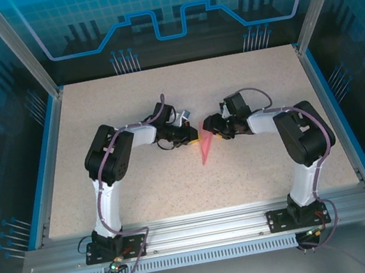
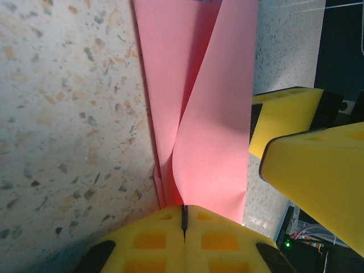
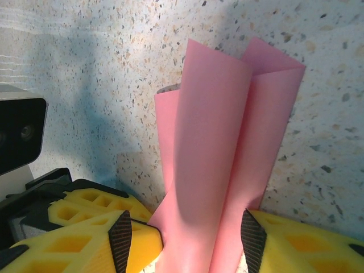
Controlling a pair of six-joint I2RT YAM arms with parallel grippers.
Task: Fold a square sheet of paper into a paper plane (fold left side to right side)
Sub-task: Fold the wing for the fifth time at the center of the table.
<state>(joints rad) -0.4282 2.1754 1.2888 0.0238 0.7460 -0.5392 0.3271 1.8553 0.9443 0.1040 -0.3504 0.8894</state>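
— How far has the robot got on the speckled beige tabletop (image 1: 142,186)?
— About midway, it seems. The thin salmon-pink sheet of paper (image 1: 205,148) is a narrow layered strip with loose, bowed flaps. The side fold is not yet creased flat.
— Is it in any container?
— No, it lies on the table between the arms.
— And the claws?
— The left gripper (image 2: 183,213) is clenched on one end of the paper. The right gripper (image 3: 187,233) straddles the paper, jaws apart, but it's unclear whether it grips.
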